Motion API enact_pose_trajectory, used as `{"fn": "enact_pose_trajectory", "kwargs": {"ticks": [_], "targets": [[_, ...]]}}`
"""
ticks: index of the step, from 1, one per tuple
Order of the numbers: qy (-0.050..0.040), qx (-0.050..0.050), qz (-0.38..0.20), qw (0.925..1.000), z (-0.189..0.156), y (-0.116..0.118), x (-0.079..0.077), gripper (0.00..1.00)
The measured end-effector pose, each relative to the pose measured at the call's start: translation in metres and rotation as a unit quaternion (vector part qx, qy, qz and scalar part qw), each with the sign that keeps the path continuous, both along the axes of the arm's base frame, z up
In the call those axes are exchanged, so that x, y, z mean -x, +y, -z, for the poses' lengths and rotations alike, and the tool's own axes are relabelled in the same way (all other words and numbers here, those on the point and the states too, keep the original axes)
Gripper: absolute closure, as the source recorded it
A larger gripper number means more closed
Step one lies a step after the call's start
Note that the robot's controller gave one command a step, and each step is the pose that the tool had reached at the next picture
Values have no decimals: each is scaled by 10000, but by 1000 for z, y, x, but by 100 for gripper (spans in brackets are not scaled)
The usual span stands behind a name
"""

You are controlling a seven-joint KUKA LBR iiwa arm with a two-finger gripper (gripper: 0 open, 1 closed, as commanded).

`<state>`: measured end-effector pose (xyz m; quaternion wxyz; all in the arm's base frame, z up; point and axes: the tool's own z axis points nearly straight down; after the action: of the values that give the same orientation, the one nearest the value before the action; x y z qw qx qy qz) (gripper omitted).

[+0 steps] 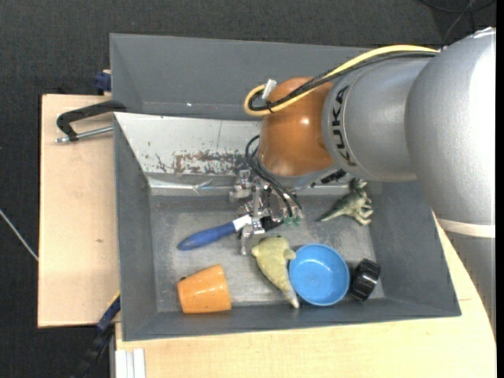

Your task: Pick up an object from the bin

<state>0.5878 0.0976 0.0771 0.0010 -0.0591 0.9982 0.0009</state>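
Note:
My gripper is low in the middle of the bin, under the orange wrist cover. Its tips sit at the right end of a blue handled tool that lies slanting on the bin floor. A pale yellow-green soft toy lies just below and right of the tips. Right of that toy is a round blue bowl. Whether anything is between the fingers is hidden by the gripper body.
An orange cup lies on its side at the front left. A black cap rests beside the blue bowl at the front right. A green dinosaur figure stands at the right. The arm covers the bin's upper right.

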Motion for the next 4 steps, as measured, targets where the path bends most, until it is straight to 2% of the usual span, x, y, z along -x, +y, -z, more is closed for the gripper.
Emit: {"fn": "enact_pose_trajectory", "kwargs": {"ticks": [1, 2, 3, 4], "targets": [[-14, -4, 0, 10000, -1, 0, -1, 100], [-29, -4, 5, 10000, -39, 1, -3, 100], [-17, -3, 10, 10000, -47, 2, -4, 100], [-38, -4, 16, 10000, -100, 3, -5, 100]]}}
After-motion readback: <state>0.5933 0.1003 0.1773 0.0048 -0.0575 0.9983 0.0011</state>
